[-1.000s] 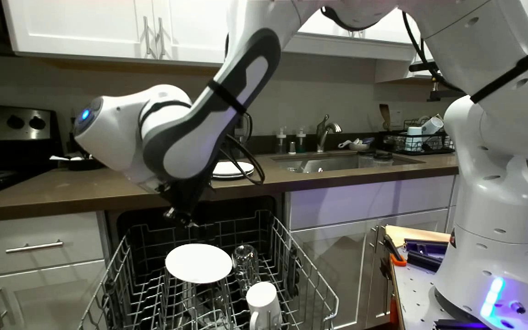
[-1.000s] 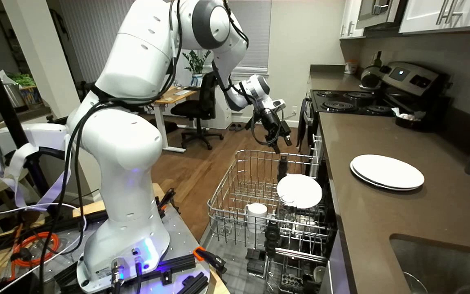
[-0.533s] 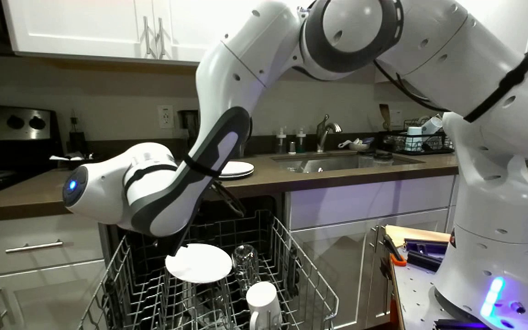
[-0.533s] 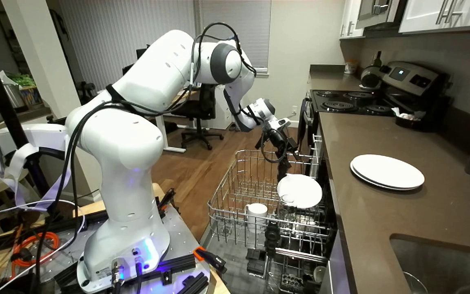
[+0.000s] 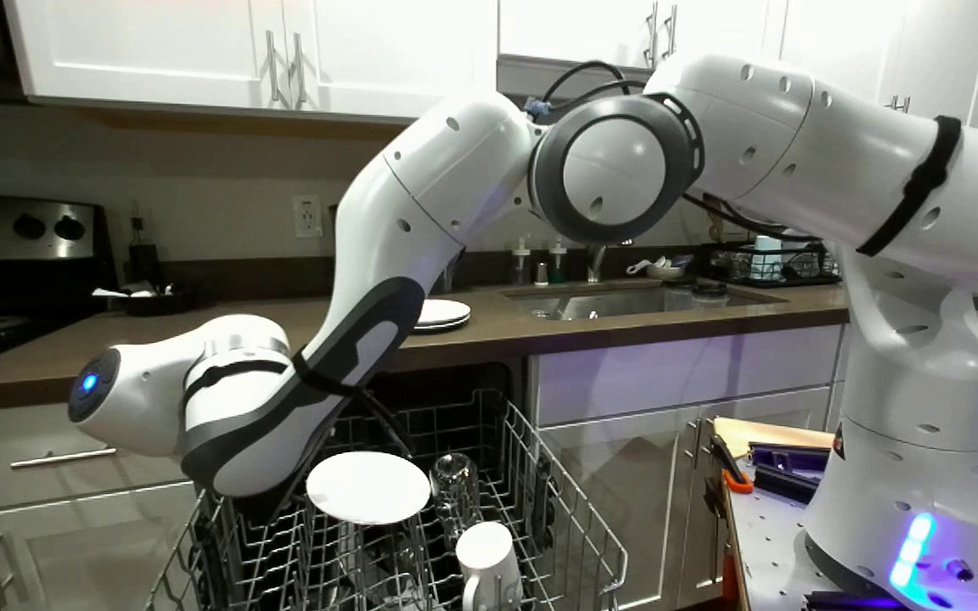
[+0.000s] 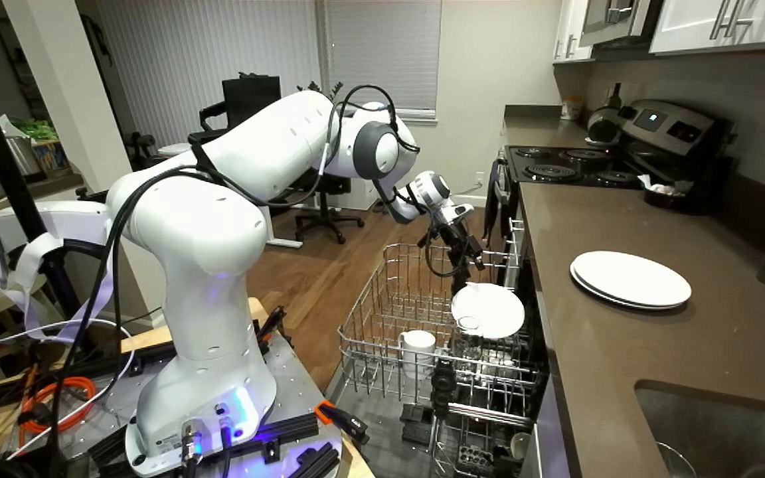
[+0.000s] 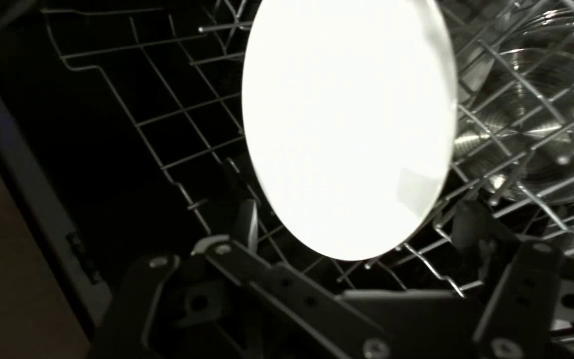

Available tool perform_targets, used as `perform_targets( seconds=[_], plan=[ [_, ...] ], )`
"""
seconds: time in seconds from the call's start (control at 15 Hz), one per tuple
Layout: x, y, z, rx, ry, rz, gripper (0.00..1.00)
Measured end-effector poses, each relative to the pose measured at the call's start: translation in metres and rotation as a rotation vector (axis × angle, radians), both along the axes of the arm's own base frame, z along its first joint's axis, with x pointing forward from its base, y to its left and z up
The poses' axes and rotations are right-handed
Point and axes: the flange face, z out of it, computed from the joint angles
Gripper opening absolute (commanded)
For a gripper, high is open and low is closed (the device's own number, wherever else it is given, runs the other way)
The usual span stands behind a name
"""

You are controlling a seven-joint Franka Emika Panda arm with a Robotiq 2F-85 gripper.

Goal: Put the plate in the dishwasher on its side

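Observation:
The plate (image 5: 368, 486) is white and round. It lies face up across the tines of the dishwasher's wire rack (image 5: 570, 485), more flat than upright; its exact tilt is hard to judge. It also shows in an exterior view (image 6: 487, 311) and fills the middle of the wrist view (image 7: 342, 124). My gripper (image 7: 360, 222) is open, its two fingers wide apart on either side of the plate's near rim; I cannot tell whether they touch it. In an exterior view my gripper (image 6: 470, 273) is just beyond the plate, pointing down. The arm hides it in an exterior view.
A white mug (image 5: 487, 560) and a clear glass (image 5: 455, 492) stand in the rack near the plate. A metal pot or lid (image 7: 531, 124) shows below the wires. Two stacked white plates (image 6: 629, 279) lie on the brown counter (image 6: 621, 358) beside the dishwasher.
The arm has come down, and my gripper has lowered from above the rack to beside the plate's rim. The plate, mug and glass have not moved.

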Motion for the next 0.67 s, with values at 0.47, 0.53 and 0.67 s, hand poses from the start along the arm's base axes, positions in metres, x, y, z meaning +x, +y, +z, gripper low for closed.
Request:
perform_targets(
  seconds=[0.47, 0.53, 0.67],
  plan=[
    [-0.009, 0.023, -0.044, -0.037, 0.139, 0.036, 1.0],
    [-0.013, 0.023, -0.051, -0.068, 0.168, 0.043, 0.88],
    [-0.019, 0.021, -0.06, -0.119, 0.217, 0.055, 0.67]
  ],
)
